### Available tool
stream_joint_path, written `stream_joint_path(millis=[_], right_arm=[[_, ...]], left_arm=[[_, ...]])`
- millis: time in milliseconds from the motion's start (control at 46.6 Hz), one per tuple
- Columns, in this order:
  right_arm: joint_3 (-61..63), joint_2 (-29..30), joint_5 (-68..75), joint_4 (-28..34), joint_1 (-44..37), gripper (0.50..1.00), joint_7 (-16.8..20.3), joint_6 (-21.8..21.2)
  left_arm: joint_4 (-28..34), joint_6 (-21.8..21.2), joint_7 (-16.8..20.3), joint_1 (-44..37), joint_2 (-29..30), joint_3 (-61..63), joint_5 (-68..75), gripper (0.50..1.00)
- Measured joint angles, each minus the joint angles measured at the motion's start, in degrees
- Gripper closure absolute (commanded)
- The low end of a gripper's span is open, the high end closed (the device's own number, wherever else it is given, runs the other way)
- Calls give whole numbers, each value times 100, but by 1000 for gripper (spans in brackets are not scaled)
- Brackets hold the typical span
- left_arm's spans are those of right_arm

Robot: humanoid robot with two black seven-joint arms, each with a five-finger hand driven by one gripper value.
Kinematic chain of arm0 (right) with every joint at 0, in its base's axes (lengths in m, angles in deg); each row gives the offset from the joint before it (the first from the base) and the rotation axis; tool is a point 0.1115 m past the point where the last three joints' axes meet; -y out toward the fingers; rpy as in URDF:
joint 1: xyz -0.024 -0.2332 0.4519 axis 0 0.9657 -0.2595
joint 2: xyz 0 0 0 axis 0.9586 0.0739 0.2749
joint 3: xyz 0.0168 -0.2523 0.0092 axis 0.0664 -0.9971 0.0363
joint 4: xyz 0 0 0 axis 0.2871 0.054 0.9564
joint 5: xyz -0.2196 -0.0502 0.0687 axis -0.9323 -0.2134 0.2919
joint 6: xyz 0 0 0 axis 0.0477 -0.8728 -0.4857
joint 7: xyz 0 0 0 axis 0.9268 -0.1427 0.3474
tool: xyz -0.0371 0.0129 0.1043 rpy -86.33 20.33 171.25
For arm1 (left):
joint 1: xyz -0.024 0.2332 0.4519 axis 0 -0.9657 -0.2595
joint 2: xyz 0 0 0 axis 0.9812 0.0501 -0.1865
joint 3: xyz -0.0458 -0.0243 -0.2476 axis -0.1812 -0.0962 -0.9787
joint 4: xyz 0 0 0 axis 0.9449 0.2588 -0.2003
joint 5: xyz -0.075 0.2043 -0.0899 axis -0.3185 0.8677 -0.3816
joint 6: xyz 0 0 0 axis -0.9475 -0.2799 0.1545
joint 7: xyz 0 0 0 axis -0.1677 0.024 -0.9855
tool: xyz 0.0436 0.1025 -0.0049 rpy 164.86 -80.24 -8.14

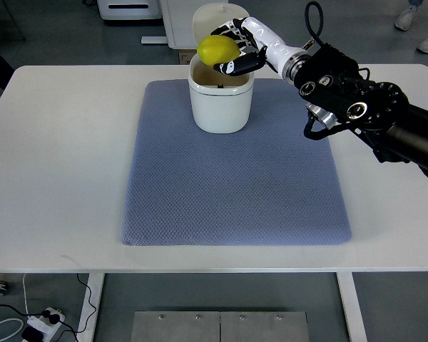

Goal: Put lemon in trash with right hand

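The right hand (235, 50) grips the smooth yellow lemon (217, 49) above the open white plastic trash bin (221, 107) at the grey mat's (235, 185) far edge; firm, waxy, likely slippery, it suits a grasp around its middle.

Right arm (364, 114) extended from right edge; right hand (237, 48) sat above the bin (221, 103), fingers curled part way around the lemon.

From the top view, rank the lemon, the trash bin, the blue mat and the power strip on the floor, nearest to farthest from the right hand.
1. lemon, held in the right hand.
2. trash bin, directly below the hand.
3. blue mat, under the bin, spreading toward the robot.
4. power strip, on the floor, bottom left.
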Motion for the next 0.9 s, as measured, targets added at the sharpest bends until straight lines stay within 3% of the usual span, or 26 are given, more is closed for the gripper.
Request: stream_joint_path(millis=[730,902], right_arm=[[9,-153,0,45,-101,500,-16,11],[15,-570,0,501,-72,500,-81,2]], left_arm=[[0,1,0,0,0,-1,0,500],[0,8,2,-1,0,-1,0,500]])
